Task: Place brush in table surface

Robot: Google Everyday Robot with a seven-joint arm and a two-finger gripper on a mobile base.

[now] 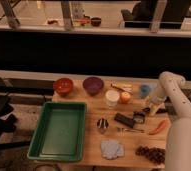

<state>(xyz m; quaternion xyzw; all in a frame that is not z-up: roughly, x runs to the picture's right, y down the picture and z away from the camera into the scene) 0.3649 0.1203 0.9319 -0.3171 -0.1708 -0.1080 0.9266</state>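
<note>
Camera view has the gripper [152, 109] low over the right side of the table surface [95, 108], at the end of the white arm. Whether it is gripping anything I cannot tell. Just left of it is the brush [139, 117], down at the wood, its handle reaching toward the gripper. A flat black block [124, 120] sits beside the brush head, a thin metal utensil [130, 130] in front of that, and an orange carrot [158, 127] nearby. A green tray [59, 130] fills the left side.
</note>
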